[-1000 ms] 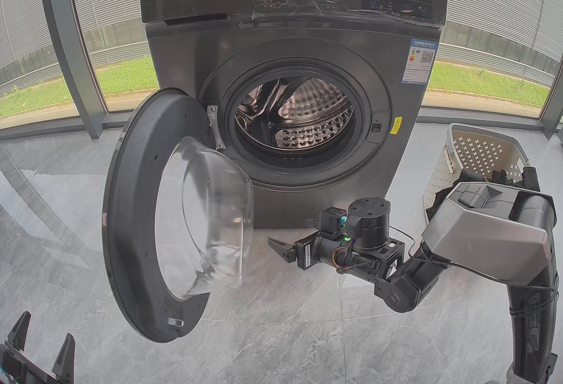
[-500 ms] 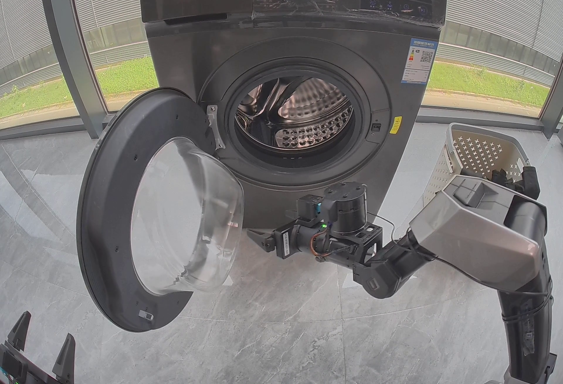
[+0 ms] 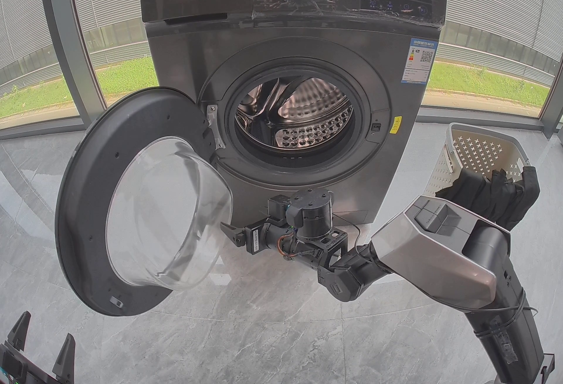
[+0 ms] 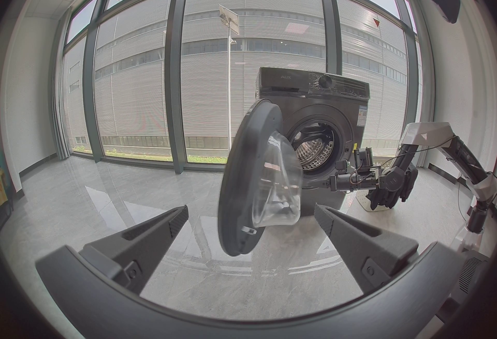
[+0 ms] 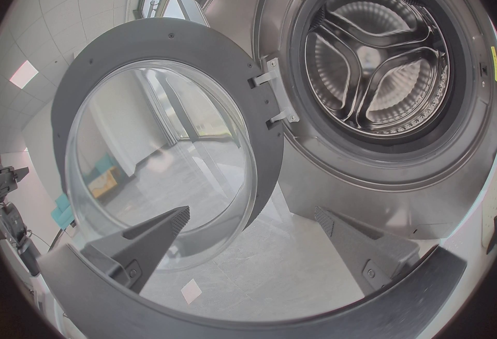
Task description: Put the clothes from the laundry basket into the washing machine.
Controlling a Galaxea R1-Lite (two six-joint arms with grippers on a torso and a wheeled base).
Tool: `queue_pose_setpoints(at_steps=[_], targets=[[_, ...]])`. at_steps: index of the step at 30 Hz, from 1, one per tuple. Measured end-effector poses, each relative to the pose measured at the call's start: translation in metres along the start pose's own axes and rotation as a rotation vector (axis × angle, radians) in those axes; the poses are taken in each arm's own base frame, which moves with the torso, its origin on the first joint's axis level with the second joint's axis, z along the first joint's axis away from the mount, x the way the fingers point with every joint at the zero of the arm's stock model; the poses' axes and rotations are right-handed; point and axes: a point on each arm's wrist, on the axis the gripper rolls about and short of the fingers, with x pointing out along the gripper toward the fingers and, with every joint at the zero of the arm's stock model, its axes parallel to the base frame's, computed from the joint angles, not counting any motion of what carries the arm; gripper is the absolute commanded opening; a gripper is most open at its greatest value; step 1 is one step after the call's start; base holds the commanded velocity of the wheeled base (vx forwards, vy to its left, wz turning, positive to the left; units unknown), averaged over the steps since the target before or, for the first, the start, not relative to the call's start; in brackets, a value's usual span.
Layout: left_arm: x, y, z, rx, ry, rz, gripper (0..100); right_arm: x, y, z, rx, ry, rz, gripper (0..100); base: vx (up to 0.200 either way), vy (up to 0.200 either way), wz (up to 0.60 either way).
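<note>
The grey washing machine [image 3: 293, 45] stands ahead with its drum [image 3: 296, 112] bare inside. Its round door [image 3: 135, 203] hangs wide open to the left on its hinge [image 5: 274, 91]. My right gripper [image 3: 230, 234] is low in front of the machine, open and holding nothing, its tips right beside the door's glass bowl [image 3: 170, 215]; I cannot tell if they touch. A white laundry basket [image 3: 481, 150] at the right holds dark clothes [image 3: 495, 194] that spill over its rim. My left gripper [image 3: 42, 338] is open at the bottom left, far from everything.
Grey tiled floor [image 3: 264, 332] spreads in front of the machine. Tall windows with dark pillars [image 3: 64, 33] run behind it. The open door juts into the floor space left of the drum.
The door has swung further open to the left. My right gripper has moved left along with it, staying at the glass bowl. The left gripper has kept still.
</note>
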Motion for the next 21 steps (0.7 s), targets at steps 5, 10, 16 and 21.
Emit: queue_pose_setpoints(at_steps=[5,10,16,21], targets=[[0.000,0.000,0.000,0.000,0.000,0.000,100,0.002,0.002,-0.003,0.014,-0.004,-0.013,100,0.000,0.000,0.00],[0.000,0.000,0.000,-0.001,0.000,-0.001,100,-0.009,-0.014,0.002,0.008,-0.012,-0.074,100,0.000,0.000,0.00],[0.000,0.000,0.000,-0.001,0.000,0.000,100,-0.043,-0.040,0.024,-0.026,-0.007,-0.149,100,0.000,0.000,0.00],[0.000,0.000,0.000,-0.002,0.000,0.000,100,-0.090,-0.057,0.042,-0.053,-0.009,-0.213,100,0.000,0.000,0.00]])
